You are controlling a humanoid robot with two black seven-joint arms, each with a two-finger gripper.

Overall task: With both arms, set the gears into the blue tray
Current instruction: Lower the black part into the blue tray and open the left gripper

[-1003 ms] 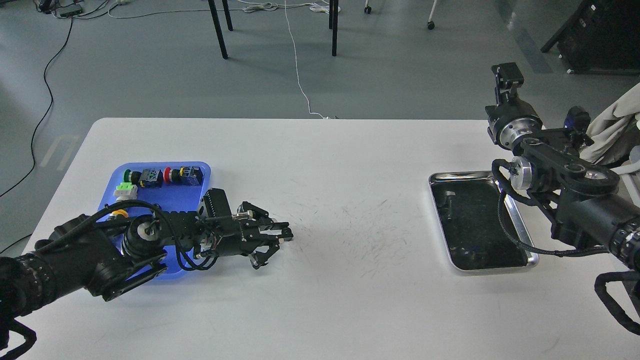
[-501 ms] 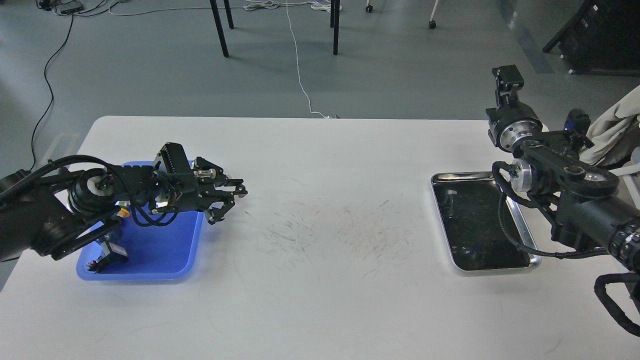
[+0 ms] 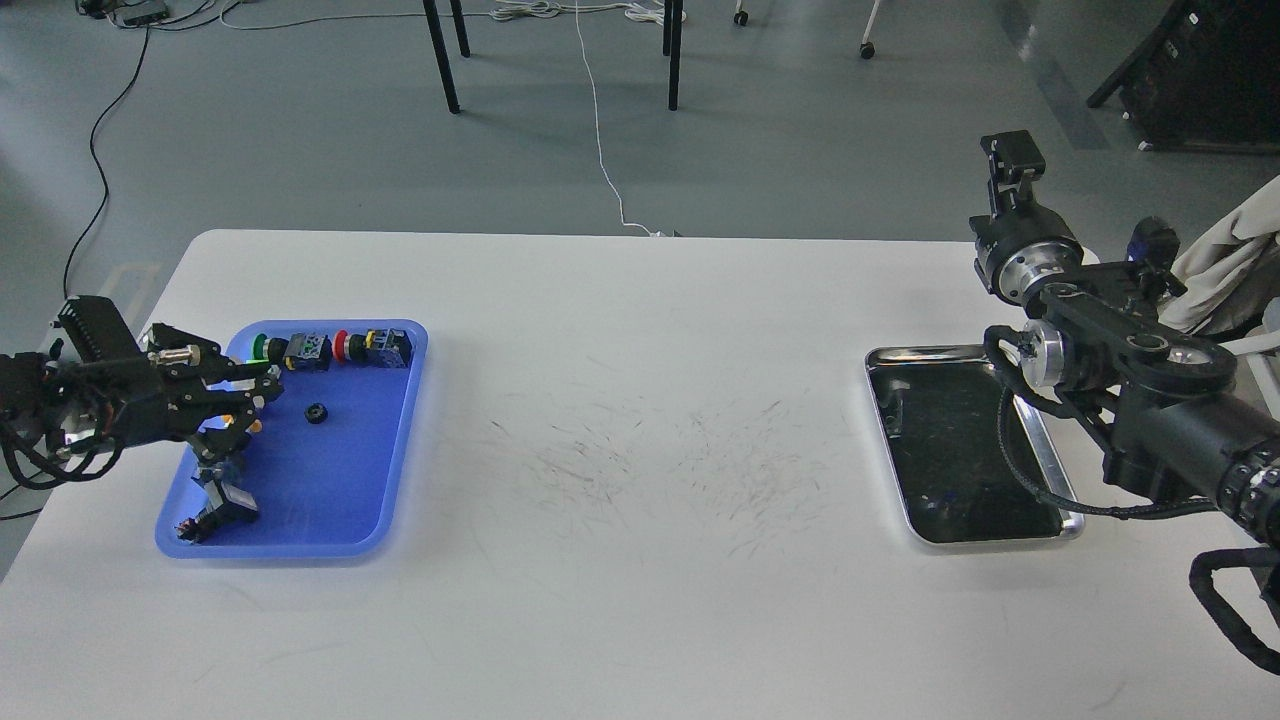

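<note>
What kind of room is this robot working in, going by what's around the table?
Probably a lab or workshop test space, not a home. The white table stands on a bare grey floor with loose cables trailing across it, and sorting trays sit on top: a blue tray and a silver metal tray.

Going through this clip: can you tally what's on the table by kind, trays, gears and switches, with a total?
Trays: 2, the blue tray and the silver tray
Gears: 1, the gear in the blue tray
Push-button switches: 3 visible, the green-capped switch, the red-capped switch and the dark switch; the left gripper may hide more
Total: 6
</note>
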